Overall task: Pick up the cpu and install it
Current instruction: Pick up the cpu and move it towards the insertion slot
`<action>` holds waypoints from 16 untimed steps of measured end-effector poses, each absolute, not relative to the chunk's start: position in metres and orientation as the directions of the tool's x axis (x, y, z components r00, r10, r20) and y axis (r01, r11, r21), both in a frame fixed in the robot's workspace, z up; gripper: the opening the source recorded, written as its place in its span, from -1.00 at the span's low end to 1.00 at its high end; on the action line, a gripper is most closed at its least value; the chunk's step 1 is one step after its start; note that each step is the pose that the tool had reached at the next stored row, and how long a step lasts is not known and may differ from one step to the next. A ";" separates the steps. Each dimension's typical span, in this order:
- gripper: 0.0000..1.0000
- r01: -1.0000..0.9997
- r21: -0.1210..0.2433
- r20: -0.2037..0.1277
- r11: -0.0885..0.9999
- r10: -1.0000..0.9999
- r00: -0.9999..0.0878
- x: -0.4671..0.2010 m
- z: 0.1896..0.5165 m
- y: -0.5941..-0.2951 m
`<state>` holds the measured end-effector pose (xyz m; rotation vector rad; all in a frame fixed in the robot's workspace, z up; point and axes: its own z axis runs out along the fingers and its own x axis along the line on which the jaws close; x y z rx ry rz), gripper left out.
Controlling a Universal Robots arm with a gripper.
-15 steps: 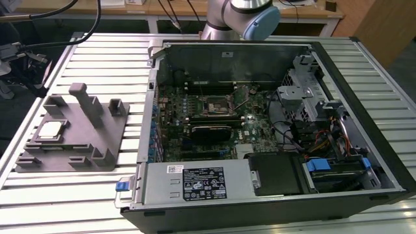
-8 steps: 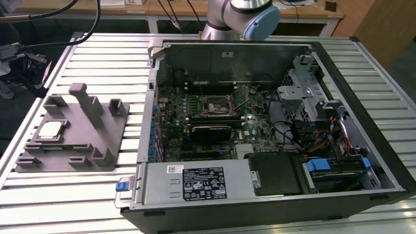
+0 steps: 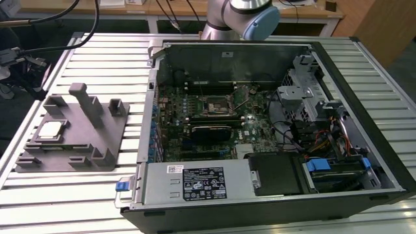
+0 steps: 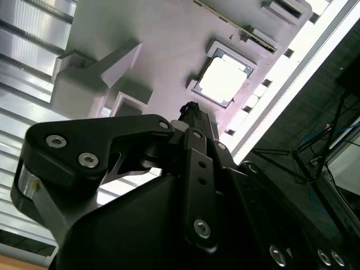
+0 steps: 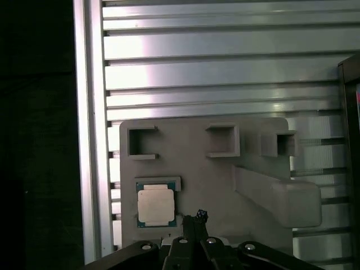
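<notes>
Gripper [image 5: 197, 216] (closed) is held over the cpu [image 5: 156, 206], pocketed at the holder's [image 5: 197, 174] edge for picking.

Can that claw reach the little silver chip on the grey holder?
Probably yes: the cpu lies uncovered in its recess on the grey holder, the claw hangs over the holder close beside it, and the tall post stands apart.

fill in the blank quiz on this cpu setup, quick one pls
In the exterior view, the grey holder stands on the computer case's ___.
The case's side is ___, showing the motherboard.
In the first wrist view, the gripper hangs over the holder, close beside the ___.
Missing: left; open; cpu.
</notes>
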<state>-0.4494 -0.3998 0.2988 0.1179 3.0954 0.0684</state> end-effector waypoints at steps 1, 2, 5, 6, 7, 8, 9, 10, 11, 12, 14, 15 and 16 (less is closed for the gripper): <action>-0.79 0.075 0.046 -0.041 0.996 0.077 -0.996 -0.450 0.297 -0.400; -0.79 0.075 0.046 -0.042 0.996 0.077 -0.996 -0.451 0.296 -0.400; -0.79 0.075 0.046 -0.042 0.996 0.077 -0.996 -0.454 0.292 -0.400; -0.79 0.075 0.046 -0.042 0.996 0.077 -0.996 -0.454 0.291 -0.401; -0.79 0.075 0.046 -0.041 0.996 0.077 -0.996 -0.455 0.289 -0.401; -0.79 0.075 0.046 -0.041 0.996 0.077 -0.996 -0.456 0.288 -0.401; -0.79 0.075 0.046 -0.041 0.996 0.077 -0.996 -0.457 0.286 -0.401; -0.79 0.075 0.046 -0.042 0.996 0.077 -0.996 -0.457 0.284 -0.401; -0.79 0.075 0.046 -0.041 0.996 0.077 -0.996 -0.458 0.283 -0.401; -0.79 0.075 0.046 -0.041 0.996 0.077 -0.996 -0.458 0.281 -0.402; -0.79 0.075 0.046 -0.041 0.996 0.077 -0.996 -0.459 0.278 -0.402; -0.79 0.075 0.046 -0.041 0.996 0.077 -0.996 -0.460 0.276 -0.402; -0.79 0.075 0.046 -0.042 0.996 0.077 -0.996 -0.460 0.274 -0.403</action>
